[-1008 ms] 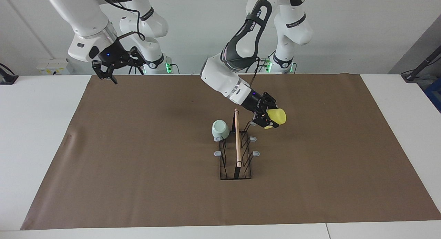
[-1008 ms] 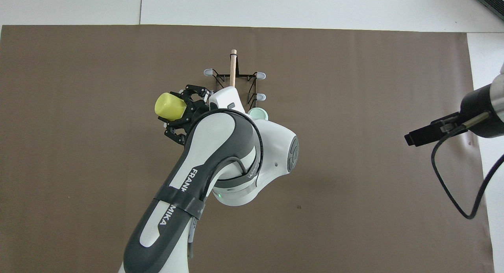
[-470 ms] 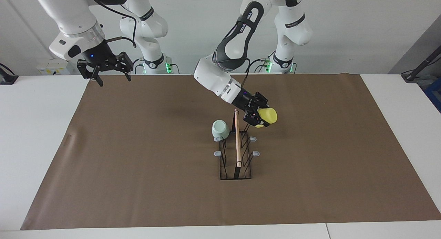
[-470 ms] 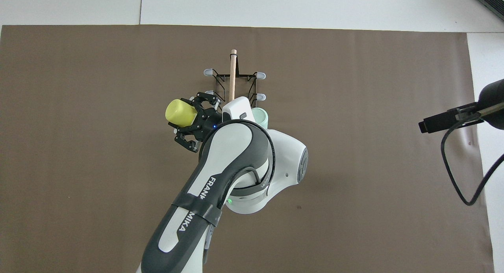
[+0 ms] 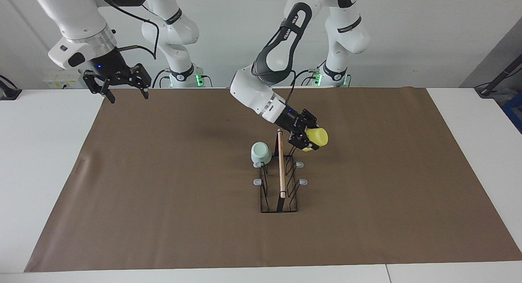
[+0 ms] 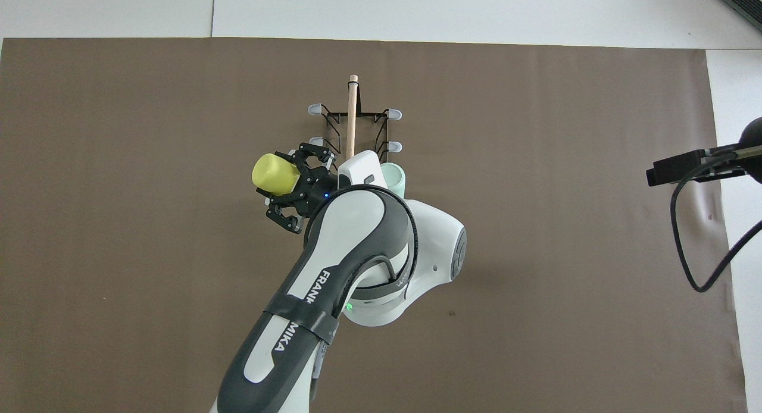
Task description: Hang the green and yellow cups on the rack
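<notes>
Facing view: gripping yellow cup (image 5: 317, 138) in left gripper (image 5: 308, 140), jaws clenched on it, tilted sideways, just beside rack (image 5: 280, 181) at its robot-near prong on left arm's side. Showing green cup (image 5: 261, 153) hanging mouth-down on matching prong, right arm's side. Lying under all, brown mat (image 5: 163, 185). Waiting with right gripper (image 5: 124, 93) raised over mat edge, jaws released, holding nothing.

Overhead view: hiding part of green cup (image 6: 394, 177) under left arm. Showing only part of right gripper (image 6: 678, 169).

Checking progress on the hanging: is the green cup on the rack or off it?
On it. The green cup sits tipped over a prong of the rack, on the side toward the right arm's end.
</notes>
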You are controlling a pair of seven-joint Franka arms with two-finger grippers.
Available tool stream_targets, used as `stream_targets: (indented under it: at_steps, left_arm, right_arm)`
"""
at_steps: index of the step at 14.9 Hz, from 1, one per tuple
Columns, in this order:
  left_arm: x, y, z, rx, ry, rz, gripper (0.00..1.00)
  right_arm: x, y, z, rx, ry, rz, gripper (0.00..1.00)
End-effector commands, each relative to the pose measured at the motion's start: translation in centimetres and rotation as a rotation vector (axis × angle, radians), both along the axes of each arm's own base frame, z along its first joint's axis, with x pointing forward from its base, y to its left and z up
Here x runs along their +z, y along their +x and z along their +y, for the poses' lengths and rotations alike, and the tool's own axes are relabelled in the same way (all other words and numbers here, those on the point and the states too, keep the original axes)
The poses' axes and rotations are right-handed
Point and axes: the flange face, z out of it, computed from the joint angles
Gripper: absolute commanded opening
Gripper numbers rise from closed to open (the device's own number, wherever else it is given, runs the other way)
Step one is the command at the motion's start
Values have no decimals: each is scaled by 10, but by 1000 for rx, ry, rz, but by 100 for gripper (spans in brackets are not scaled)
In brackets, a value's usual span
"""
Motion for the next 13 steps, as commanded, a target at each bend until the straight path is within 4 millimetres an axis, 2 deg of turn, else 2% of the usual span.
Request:
stream_targets:
  at_steps: [1, 4, 6, 13]
  left_arm:
    - [-3, -3, -2, -18, -8, -25, 0]
    - [-8, -5, -2, -24, -7, -17, 0]
    - [-10, -13, -11, -48, -11, -12, 0]
    - [-12, -21, -19, -70, -20, -8, 0]
  right_arm:
    - [3, -3, 1, -10, -20, -15, 100]
    - [2, -4, 4, -6, -20, -12, 100]
    - [2, -5, 11, 2, -19, -6, 100]
    - [2, -4, 13, 7, -31, -15, 100]
